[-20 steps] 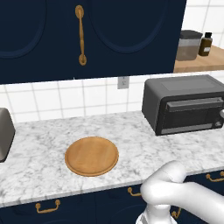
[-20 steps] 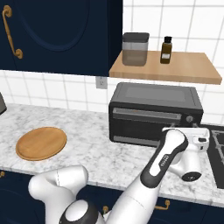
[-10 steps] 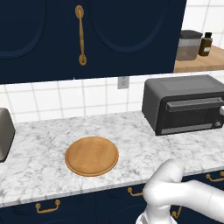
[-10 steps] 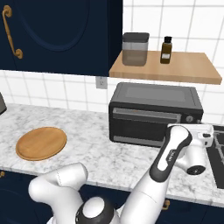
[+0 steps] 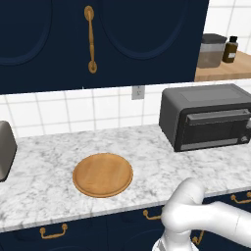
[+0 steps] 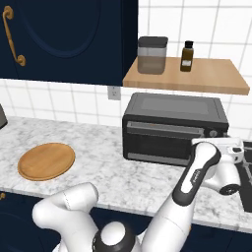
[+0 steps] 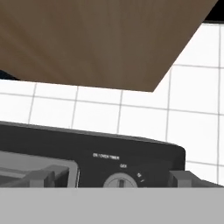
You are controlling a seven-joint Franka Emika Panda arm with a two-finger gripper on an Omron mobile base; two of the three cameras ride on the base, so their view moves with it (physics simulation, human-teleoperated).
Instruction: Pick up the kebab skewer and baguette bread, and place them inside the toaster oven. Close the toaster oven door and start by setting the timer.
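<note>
Lining up on the timer dial (image 7: 120, 181) at the right end of the toaster oven (image 6: 173, 129), door (image 6: 164, 141) shut.

End effector (image 7: 114, 178) open wide, fingertips (image 7: 43, 177) standing either side of the dial, not yet touching as far as can be told. Oven sits at the far right of the marble surface (image 5: 44, 171), under a wooden shelf (image 6: 197, 76) with a canister (image 6: 152, 55) and small bottle (image 6: 187, 49). Wooden plate (image 5: 103, 174) lies bare, well left of the oven; skewer and bread presumably inside, glass too dark to confirm. Risks: closing off-centre and slipping off the knob; pushing forward and shoving the oven back; turning too little so the timer never starts.
</note>
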